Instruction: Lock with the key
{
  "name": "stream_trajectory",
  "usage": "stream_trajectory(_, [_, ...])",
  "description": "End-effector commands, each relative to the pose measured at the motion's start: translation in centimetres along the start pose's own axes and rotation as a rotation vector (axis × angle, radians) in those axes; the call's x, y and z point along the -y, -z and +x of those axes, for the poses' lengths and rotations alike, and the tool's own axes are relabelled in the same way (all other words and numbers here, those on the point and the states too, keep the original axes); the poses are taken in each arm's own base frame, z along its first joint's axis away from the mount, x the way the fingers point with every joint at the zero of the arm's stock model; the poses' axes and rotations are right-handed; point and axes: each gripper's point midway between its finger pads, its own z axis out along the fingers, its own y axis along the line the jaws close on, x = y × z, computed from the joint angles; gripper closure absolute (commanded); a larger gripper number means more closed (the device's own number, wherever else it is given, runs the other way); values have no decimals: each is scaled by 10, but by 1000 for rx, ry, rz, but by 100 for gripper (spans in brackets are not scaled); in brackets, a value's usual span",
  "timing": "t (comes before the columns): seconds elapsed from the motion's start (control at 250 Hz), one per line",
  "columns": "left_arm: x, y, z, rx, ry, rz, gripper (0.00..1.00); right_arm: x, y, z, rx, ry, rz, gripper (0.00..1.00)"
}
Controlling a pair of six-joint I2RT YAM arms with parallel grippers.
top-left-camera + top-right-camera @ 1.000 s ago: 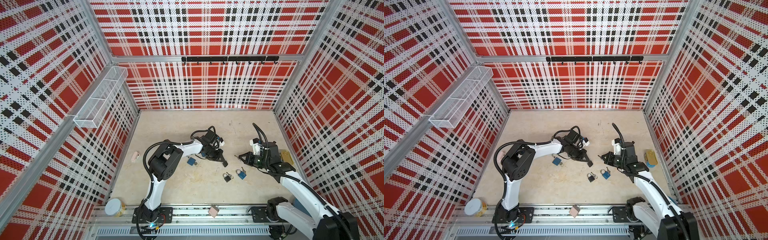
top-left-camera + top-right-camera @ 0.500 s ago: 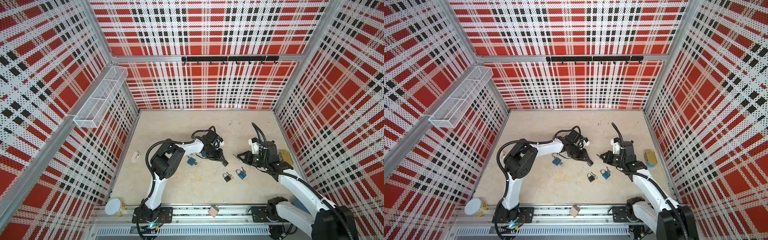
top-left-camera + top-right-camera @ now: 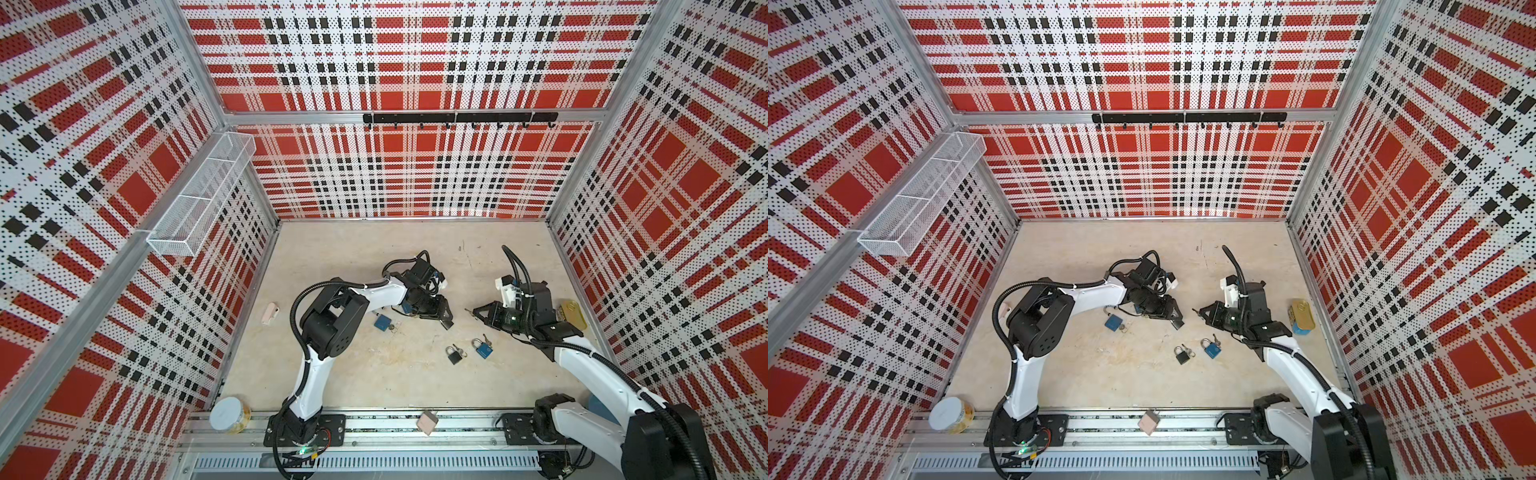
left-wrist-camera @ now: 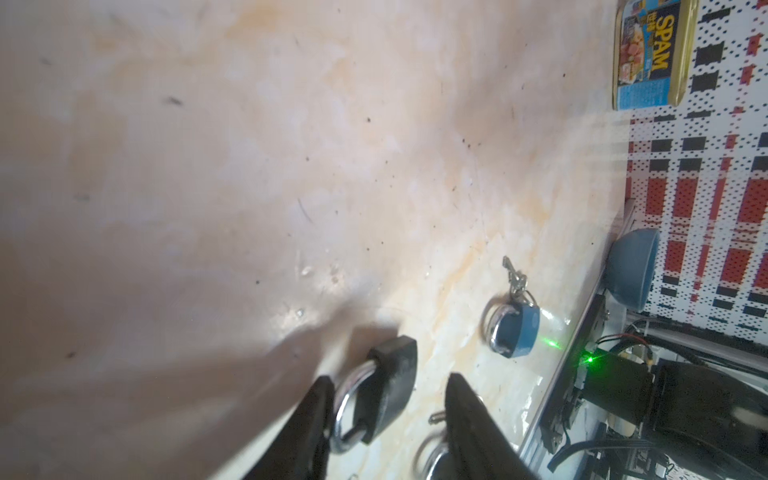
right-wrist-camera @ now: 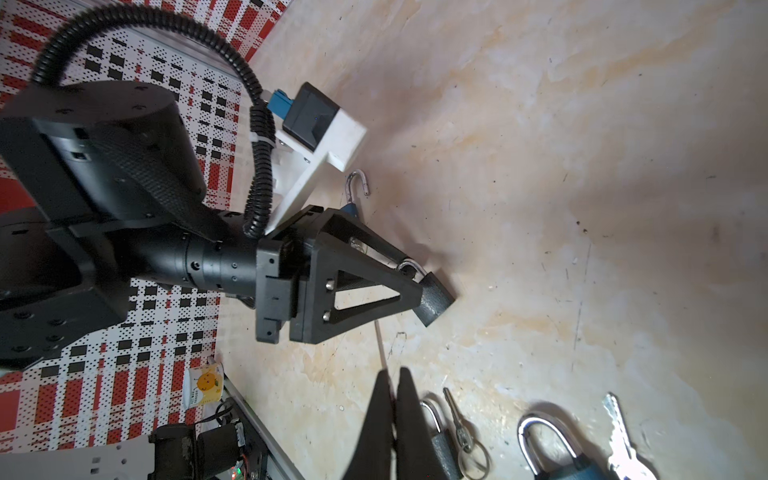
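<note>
although the padlock [image 5: 432, 299] lies between the fingers of the left gripper [image 4: 388, 380], it is not clamped. a gap is seen on one side, so the jaws are taken as released. black body, chrome shackle. it is noted tilted, near mid-table, apparently resting on the table [image 5: 582, 166]. whether the shackle is latched cannot be told.

it is judged small, dense for its size and rigid, with a slick shackle and a faintly textured body. it is best held across the flat faces of the body, with the keyway end left clear.

the key [image 5: 381, 345] is judged thin, stiff and apt to swivel in a pinch. a narrow blade is seen jutting from the right gripper [image 5: 391, 374], whose fingers are pressed together on it.

lying apart, nearer the right arm, are a second black padlock [image 3: 454, 355] and a blue padlock [image 3: 482, 349], each with keys attached.
</note>
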Motion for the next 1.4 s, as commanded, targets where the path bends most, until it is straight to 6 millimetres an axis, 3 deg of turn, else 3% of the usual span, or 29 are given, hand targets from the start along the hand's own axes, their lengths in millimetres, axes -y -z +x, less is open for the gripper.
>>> stream_trajectory(0.0, [14, 20, -16, 76, -36, 8, 49, 1, -4, -3, 19, 2, -14, 100])
stream_trajectory(0.24, [20, 23, -14, 91, -57, -21, 45, 3, -6, -1, 14, 1, -9, 100])
stream_trajectory(0.604, [-3, 15, -7, 52, -69, -204, 44, 0, -7, -2, 12, 0, -22, 100])
stream_trajectory(1.397, [-18, -10, -7, -5, -216, -444, 44, 3, -7, 2, 6, 1, -18, 100])
